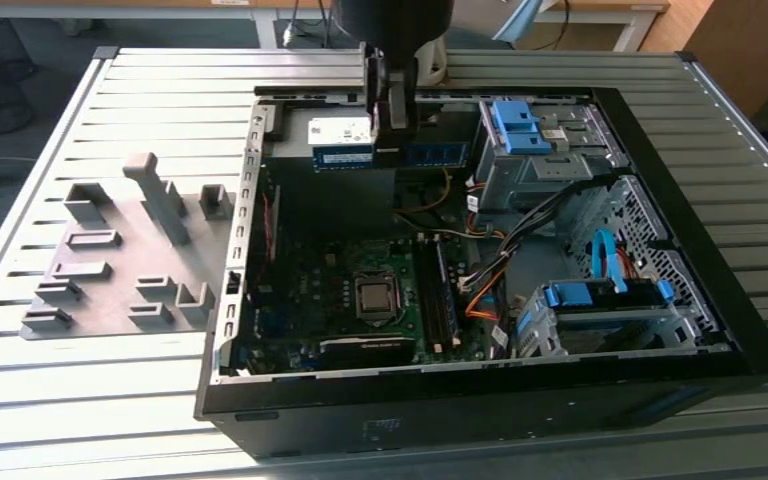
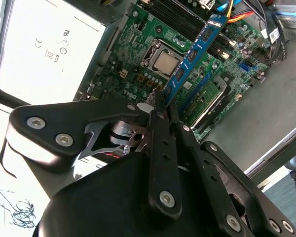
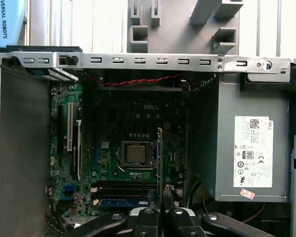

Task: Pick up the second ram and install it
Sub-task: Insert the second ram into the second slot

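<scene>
Blue-green, the second ram (image 1: 391, 155) hangs crosswise in the gripper (image 1: 391, 135) above the open computer case (image 1: 678, 390), exterior view; tilted, it could miss its slot. Second wrist view: the fingers (image 2: 160, 106) are pressed together, pinching its middle over the motherboard (image 2: 138, 64). First wrist view: edge-on ram (image 3: 160, 158) beside the processor (image 3: 136, 153).

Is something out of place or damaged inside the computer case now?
Nothing looks damaged. The second ram is not in a slot: the claw holds it near its middle above the motherboard, over the open case.
</scene>
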Controlling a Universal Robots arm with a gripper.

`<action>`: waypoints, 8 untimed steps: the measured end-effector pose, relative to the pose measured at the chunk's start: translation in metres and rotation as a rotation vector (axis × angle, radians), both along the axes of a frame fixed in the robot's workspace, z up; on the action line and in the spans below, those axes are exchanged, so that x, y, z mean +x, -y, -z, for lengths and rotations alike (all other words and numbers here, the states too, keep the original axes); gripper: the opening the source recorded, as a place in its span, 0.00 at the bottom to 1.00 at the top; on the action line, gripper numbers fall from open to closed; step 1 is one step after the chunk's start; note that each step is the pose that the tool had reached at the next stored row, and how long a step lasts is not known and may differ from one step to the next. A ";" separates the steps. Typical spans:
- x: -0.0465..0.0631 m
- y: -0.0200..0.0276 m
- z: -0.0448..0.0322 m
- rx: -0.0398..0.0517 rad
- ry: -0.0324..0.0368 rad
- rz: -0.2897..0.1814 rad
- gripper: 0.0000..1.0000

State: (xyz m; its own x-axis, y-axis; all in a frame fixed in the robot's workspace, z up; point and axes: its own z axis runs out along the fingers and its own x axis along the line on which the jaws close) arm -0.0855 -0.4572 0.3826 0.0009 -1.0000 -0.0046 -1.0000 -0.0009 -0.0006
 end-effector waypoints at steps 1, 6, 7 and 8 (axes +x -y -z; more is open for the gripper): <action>0.000 0.0000 0.0000 0.0000 0.0000 0.000 0.14; 0.000 0.0000 0.0000 0.0000 0.0000 0.000 0.14; 0.000 0.0000 0.0000 0.0001 0.0001 0.002 0.14; 0.000 0.0000 0.0001 0.0001 0.0001 0.009 0.14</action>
